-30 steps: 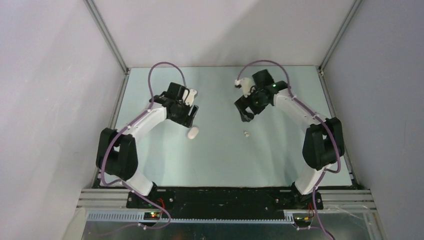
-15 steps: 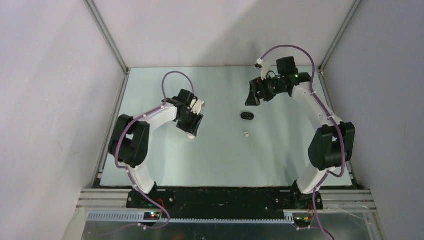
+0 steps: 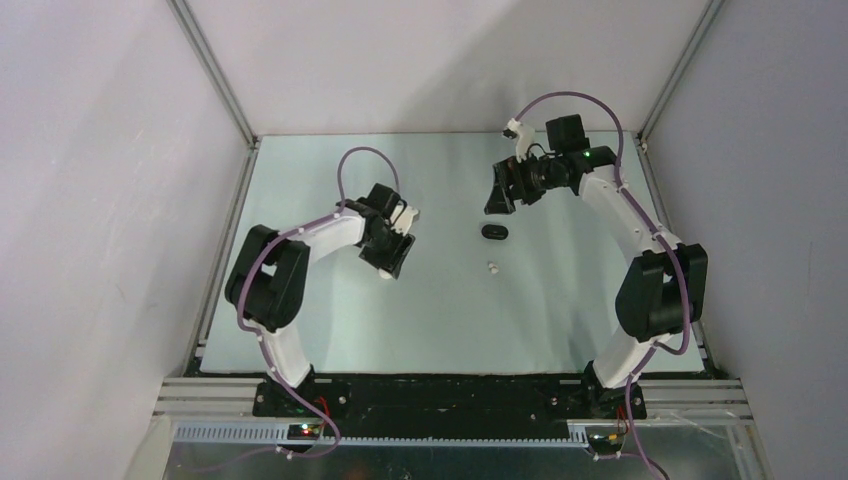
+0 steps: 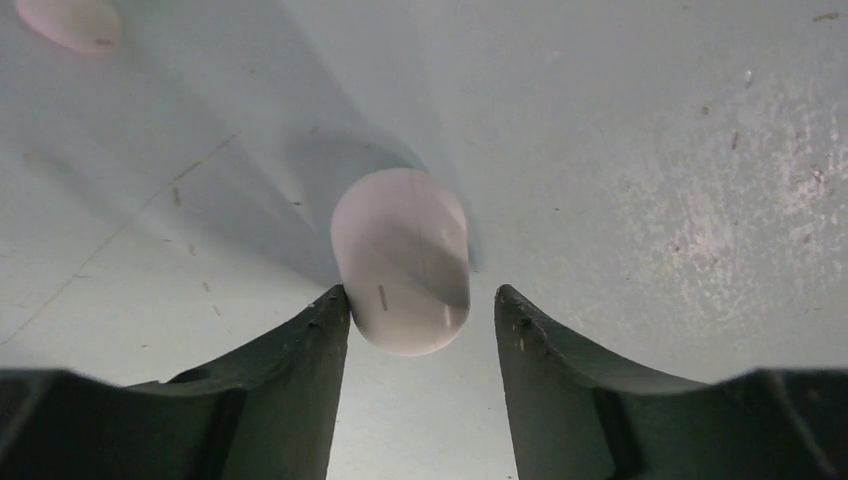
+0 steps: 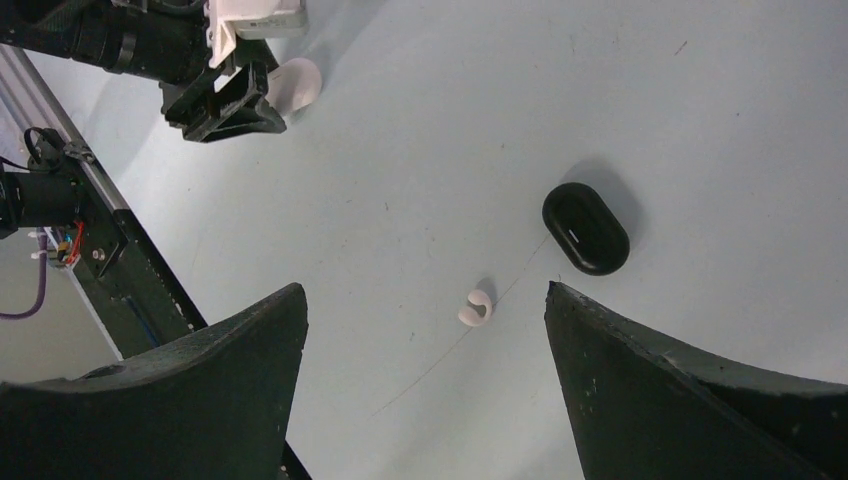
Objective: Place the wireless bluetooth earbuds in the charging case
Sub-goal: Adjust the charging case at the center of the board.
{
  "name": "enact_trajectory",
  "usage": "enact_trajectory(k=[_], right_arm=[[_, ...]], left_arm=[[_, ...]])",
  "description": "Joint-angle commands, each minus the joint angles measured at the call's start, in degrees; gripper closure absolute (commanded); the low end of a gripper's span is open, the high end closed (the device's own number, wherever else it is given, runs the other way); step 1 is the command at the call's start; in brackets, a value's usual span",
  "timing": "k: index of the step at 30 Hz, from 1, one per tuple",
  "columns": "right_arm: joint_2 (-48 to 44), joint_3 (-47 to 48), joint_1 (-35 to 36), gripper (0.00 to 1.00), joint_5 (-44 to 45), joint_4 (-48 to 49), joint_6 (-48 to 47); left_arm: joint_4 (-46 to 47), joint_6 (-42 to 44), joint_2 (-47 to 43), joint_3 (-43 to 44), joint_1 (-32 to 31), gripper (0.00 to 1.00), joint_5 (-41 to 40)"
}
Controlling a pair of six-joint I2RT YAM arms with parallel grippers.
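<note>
A white oval charging case [image 4: 400, 260] lies shut on the table, its near end between my left gripper's [image 4: 421, 295] fingertips. The left finger [image 4: 318, 340] touches the case's side; a narrow gap separates the right finger [image 4: 530, 345] from it, so the jaws stand open. From above, the left gripper [image 3: 392, 258] covers most of that case [image 3: 382, 274]. One white earbud [image 5: 477, 308] lies loose at mid-table [image 3: 492, 267]. A black charging case [image 5: 586, 228] sits shut just behind it [image 3: 493, 231]. My right gripper [image 5: 425, 290] hangs high and open, empty, behind the black case [image 3: 498, 195].
A pale rounded thing [image 4: 65, 20] shows blurred at the top left corner of the left wrist view. Grey walls and metal rails [image 3: 232, 195] border the table on three sides. The black base bar [image 3: 450, 392] runs along the near edge.
The left gripper came down over the white case and its jaws narrowed. The right arm lifted back toward the far side, uncovering the black case.
</note>
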Motion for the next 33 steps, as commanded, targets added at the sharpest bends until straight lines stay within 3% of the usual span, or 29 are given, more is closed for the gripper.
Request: enact_trajectory(k=[1, 7, 15, 24, 28, 33], right_arm=[[-1.57, -0.37, -0.31, 0.09, -0.33, 0.30, 0.96], [-1.64, -1.24, -0.59, 0.09, -1.98, 0.90, 2.78], [-0.31, 0.28, -0.60, 0.09, -2.65, 0.91, 4.02], [0.94, 1.04, -1.04, 0.09, -2.98, 0.83, 4.26], [0.36, 0.87, -1.09, 0.10, -3.18, 0.45, 1.98], [0.18, -0.21, 0.62, 0.20, -0.48, 1.32, -1.92]], left_arm=[[-0.62, -1.50, -0.51, 1.13, -1.22, 0.40, 2.34], [-1.34, -0.71, -3.56, -2.21, -2.68, 0.38, 7.30], [-3.54, 2.30, -1.52, 0.52, -7.26, 0.43, 12.56], [-6.23, 5.07, 3.50, 13.30, -9.79, 0.39, 14.00], [-7.78, 10.06, -4.55, 11.41, -7.17, 0.38, 19.08], [-8.02, 7.24, -14.68, 9.19, 3.19, 0.38, 19.57]])
